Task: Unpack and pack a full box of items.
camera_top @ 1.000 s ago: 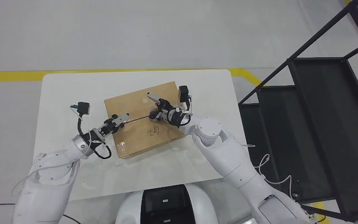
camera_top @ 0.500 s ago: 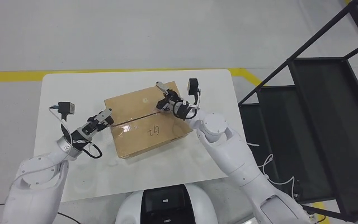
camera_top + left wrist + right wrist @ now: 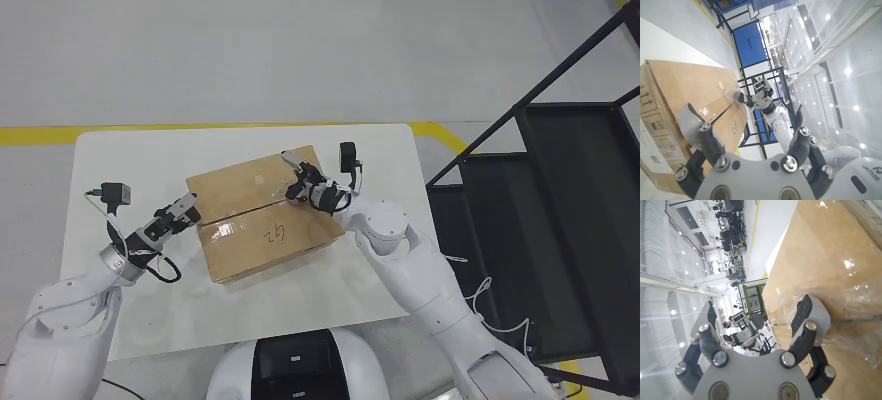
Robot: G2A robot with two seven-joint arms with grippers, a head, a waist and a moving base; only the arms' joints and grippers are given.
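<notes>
A closed cardboard box (image 3: 240,190) lies in the middle of the white table (image 3: 130,160), with glossy clear tape (image 3: 225,226) along its top seam. My left gripper (image 3: 183,210) is open at the box's left edge, level with the seam; in the left wrist view the left gripper (image 3: 744,117) frames the box top (image 3: 687,81). My right gripper (image 3: 293,173) is open over the box's far right part. In the right wrist view the right gripper (image 3: 757,311) has one finger (image 3: 802,311) resting against crumpled clear tape (image 3: 848,313) on the cardboard (image 3: 819,256).
A black metal stair frame (image 3: 540,170) stands just right of the table. A yellow floor line (image 3: 100,133) runs behind the table. The box's side carries a white label (image 3: 651,151). Bare table lies left of and in front of the box.
My left gripper has drawn back from the box top to its left edge. My right gripper has shifted toward the box's far right edge. Little has moved in the last half second.
</notes>
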